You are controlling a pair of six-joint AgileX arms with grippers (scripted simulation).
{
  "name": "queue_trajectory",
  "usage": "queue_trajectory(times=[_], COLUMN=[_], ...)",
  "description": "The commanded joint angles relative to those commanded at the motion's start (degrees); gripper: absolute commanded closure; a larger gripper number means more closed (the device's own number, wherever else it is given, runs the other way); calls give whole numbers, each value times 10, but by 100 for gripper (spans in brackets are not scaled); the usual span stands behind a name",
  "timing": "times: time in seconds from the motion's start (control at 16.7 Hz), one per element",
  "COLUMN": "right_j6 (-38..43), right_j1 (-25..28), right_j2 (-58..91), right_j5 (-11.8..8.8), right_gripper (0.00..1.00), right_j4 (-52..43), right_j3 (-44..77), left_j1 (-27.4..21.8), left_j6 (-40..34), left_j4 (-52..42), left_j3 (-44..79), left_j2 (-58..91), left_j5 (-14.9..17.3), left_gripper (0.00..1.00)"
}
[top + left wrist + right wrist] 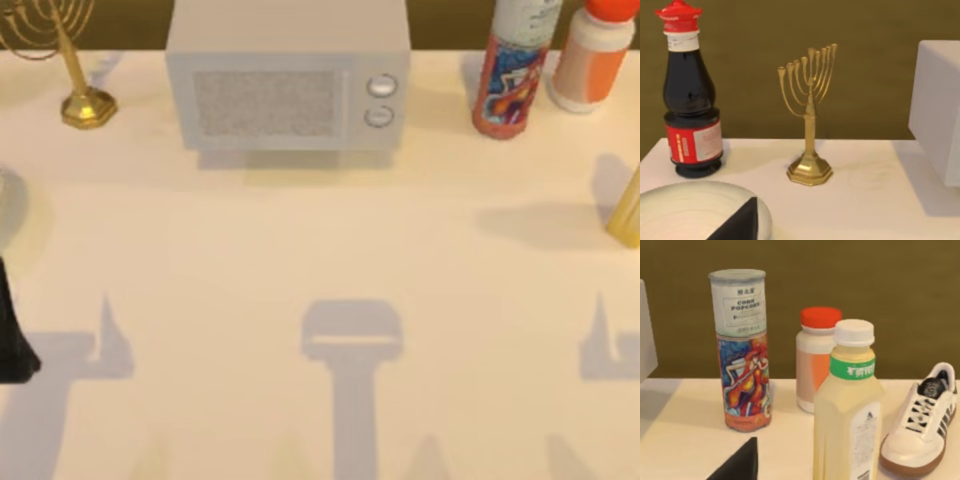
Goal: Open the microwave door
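The microwave [288, 75] stands at the back middle of the table, a light-grey box with two round silver knobs [380, 100] on its right front panel. The microwave door [265, 104], with its speckled mesh window, lies flush with the front, shut. One white side of the microwave [940, 110] shows in the left wrist view. My left gripper [15, 335] is a black shape at the table's left edge, far from the door; only a black corner of it [742, 225] shows in its wrist view. My right gripper [742, 462] is out of the top view, and only a black wedge of it shows in its wrist view.
A gold menorah [80, 95] stands left of the microwave, with a dark sauce bottle [690, 100] and a white plate [695, 210] near it. To the right are a popcorn can [510, 75], an orange-and-white bottle [595, 55], a yellow bottle [628, 210] and a white shoe [922, 425].
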Motion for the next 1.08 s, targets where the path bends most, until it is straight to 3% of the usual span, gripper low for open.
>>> queue_trajectory(times=[0.24,0.48,1.08], right_j6=[0,0,0], right_j1=[0,0,0], right_j2=[0,0,0], right_j5=[0,0,0], right_gripper=[0,0,0], right_j4=[0,0,0], right_j3=[0,0,0], left_j1=[-4,-27,-147], left_j6=[-4,-26,-127], left_j4=[-5,-39,-280], left_j3=[15,109,547], left_j2=[9,69,467], left_j5=[0,-4,-42], left_gripper=[0,0,0])
